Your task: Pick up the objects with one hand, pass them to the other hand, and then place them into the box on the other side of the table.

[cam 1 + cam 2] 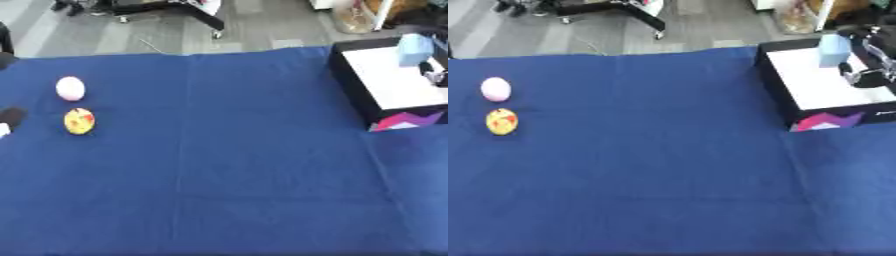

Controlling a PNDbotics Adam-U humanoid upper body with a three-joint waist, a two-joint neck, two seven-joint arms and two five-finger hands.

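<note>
The right hand is showing only as dark blurred fingers over the box, the picture's edge cutting both. The left hand is barely peeking in, fingers unreadable.

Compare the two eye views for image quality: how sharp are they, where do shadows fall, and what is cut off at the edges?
Left eye view: soft all over; the pink ball and yellow ball have fuzzy outlines and faint shadows; the box is cut by the right edge. Right eye view: equally soft, even light on the blue cloth, no glare; the right hand over the box is smeared, beside a light blue object.
</note>
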